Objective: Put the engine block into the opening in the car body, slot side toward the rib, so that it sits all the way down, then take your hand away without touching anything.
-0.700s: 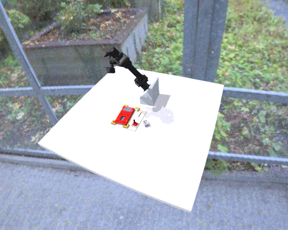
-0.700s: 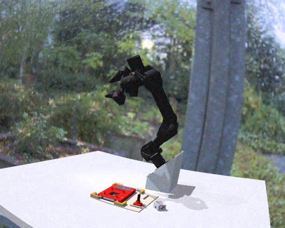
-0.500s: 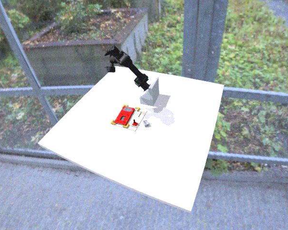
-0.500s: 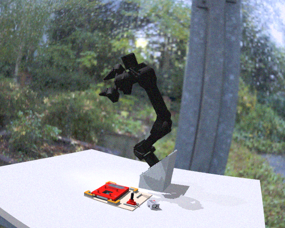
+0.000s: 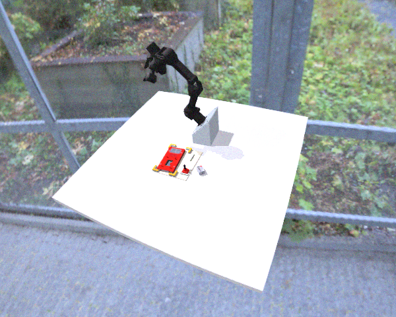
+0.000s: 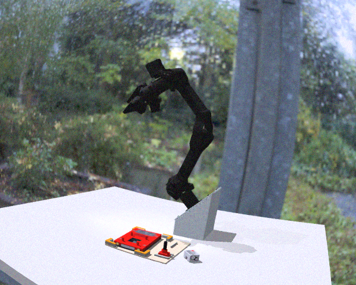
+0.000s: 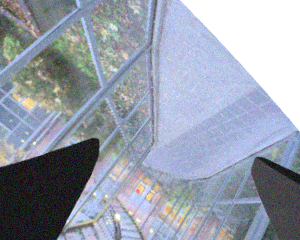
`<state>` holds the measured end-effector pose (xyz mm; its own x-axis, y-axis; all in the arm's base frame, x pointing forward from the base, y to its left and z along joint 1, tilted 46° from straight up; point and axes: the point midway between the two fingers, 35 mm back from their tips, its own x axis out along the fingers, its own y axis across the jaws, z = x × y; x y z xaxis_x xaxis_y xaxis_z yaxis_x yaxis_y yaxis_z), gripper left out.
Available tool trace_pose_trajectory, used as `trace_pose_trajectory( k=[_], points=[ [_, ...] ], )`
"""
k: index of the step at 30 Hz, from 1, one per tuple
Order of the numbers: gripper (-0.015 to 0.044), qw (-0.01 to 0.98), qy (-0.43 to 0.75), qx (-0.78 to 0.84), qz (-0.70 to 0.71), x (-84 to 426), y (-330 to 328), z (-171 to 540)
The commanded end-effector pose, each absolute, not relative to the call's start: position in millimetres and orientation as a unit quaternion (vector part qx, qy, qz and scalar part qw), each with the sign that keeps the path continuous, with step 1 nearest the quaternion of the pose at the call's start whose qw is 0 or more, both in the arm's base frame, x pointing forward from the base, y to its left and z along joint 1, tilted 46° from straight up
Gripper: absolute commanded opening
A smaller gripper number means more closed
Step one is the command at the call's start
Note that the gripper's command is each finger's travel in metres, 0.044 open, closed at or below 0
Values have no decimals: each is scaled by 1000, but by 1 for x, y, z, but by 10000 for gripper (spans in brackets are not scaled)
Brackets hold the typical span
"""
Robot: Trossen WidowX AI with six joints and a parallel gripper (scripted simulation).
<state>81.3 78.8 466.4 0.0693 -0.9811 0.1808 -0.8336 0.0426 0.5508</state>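
The red car body (image 5: 178, 159) (image 6: 149, 241) lies flat on a pale board (image 5: 194, 163) (image 6: 181, 246), between yellow corner brackets. Its opening (image 5: 169, 163) (image 6: 135, 240) shows dark and grey inside, with no block seen standing in it; the rib cannot be made out. The small grey-white engine block (image 5: 201, 170) (image 6: 191, 255), with a red mark on top and dark rings on one side, lies on the table beside the board. My gripper (image 5: 146, 72) (image 6: 126, 107) (image 7: 176, 155) is open and empty, high above the table and far from both.
A red piece (image 5: 185, 170) (image 6: 164, 253) with an upright black stick stands on the board, between car body and block. A thin grey bar (image 5: 192, 157) (image 6: 174, 244) is also on the board. The grey wedge-shaped arm mount (image 5: 203, 135) (image 6: 193, 225) stands behind on the white table (image 5: 225, 205) (image 6: 64, 227).
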Motion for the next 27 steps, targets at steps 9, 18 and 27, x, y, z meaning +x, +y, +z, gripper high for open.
trace_pose_trajectory(
  k=[9, 18, 27],
  points=[
    [440, 150, -585, 779, -168, 37, -15, 480],
    [440, 142, -522, 814, -213, 42, -53, 473],
    [440, 87, -453, 848, -262, 64, -112, 457]
  ],
)
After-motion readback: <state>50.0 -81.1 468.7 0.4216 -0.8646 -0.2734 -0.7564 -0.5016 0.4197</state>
